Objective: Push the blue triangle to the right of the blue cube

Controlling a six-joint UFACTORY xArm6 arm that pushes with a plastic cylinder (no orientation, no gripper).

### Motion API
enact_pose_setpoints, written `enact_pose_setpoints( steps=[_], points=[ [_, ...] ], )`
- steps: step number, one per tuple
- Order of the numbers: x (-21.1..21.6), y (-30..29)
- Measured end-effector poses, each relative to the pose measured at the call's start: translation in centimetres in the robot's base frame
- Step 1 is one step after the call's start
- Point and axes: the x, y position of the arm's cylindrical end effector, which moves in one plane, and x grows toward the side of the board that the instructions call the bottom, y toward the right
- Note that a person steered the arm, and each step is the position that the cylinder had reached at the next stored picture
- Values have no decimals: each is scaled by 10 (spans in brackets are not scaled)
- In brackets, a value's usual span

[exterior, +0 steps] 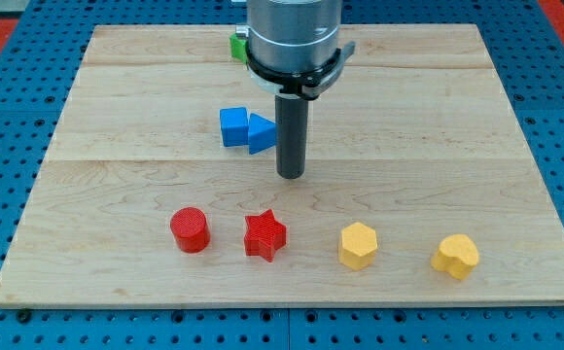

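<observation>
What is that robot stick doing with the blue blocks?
My tip is sliding on the wooden board to push blocks. It sits just right of the blue triangle, which already touches the right side of the blue cube. The red and yellow blocks near the view's bottom are left alone.

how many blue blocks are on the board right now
2. The blue cube sits near the board's middle, and the blue triangle touches its right side. My tip is just right of the triangle. The arm could hide others behind it.
</observation>
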Motion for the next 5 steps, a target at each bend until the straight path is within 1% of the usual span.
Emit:
enact_pose_setpoints(
  steps=[2,4,5],
  points=[
    [-1,-20],
    [-17,-28],
    [-21,-42]
  ],
)
